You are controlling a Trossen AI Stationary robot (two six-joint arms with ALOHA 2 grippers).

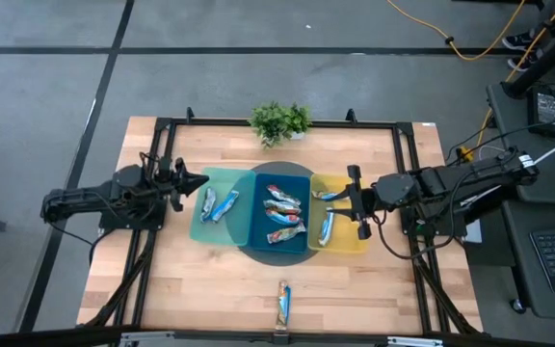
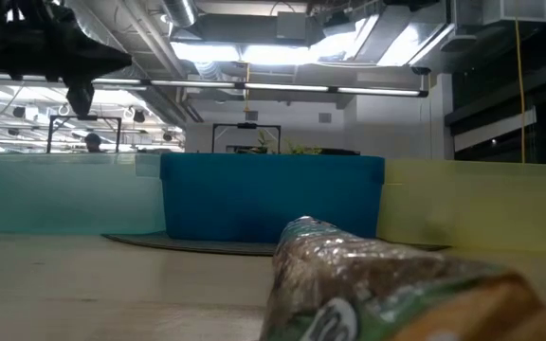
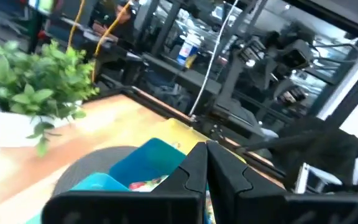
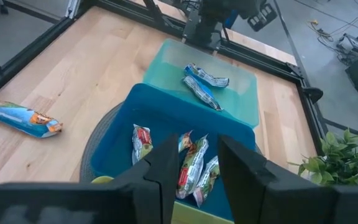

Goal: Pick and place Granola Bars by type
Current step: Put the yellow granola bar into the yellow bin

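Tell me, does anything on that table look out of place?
One granola bar lies alone on the bare wood near the table's front edge, outside all three bins. Every other bar sits in the teal tray, blue bin or yellow bin. Nothing looks spilled or damaged.

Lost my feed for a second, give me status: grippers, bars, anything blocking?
Left gripper shut, empty, at teal bin. Right gripper open over yellow bin. One granola bar loose on table front edge. Nothing blocking it.
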